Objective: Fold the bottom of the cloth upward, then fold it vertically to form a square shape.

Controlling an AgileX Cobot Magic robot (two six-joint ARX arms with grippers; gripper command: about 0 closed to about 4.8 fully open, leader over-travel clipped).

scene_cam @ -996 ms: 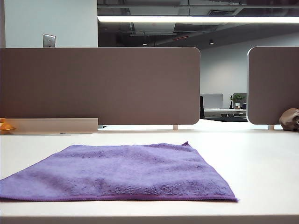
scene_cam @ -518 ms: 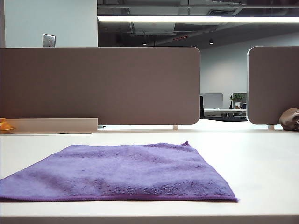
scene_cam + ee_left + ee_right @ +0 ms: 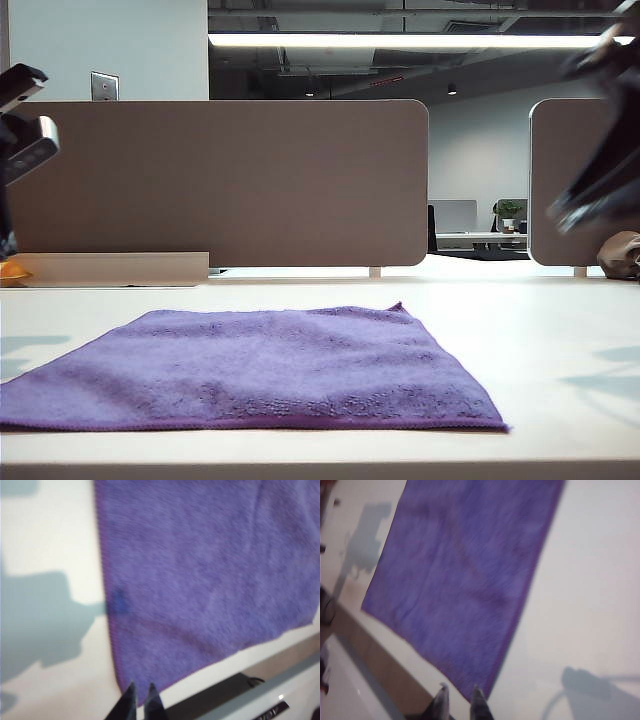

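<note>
The purple cloth lies flat and unfolded on the white table. High above the table, my left arm shows at the left edge of the exterior view and my right arm, blurred, at the right edge. The left gripper hovers over a near corner of the cloth, its fingertips a narrow gap apart and holding nothing. Over the other near corner of the cloth hangs the right gripper, its tips wider apart and empty.
Brown desk dividers stand behind the table. A small brownish-grey lump sits at the far right, and an orange object beside a white ledge at the far left. The table's front edge runs close to both grippers.
Both arms have come into the exterior view, left and right, casting shadows on the table. The cloth has not moved.
</note>
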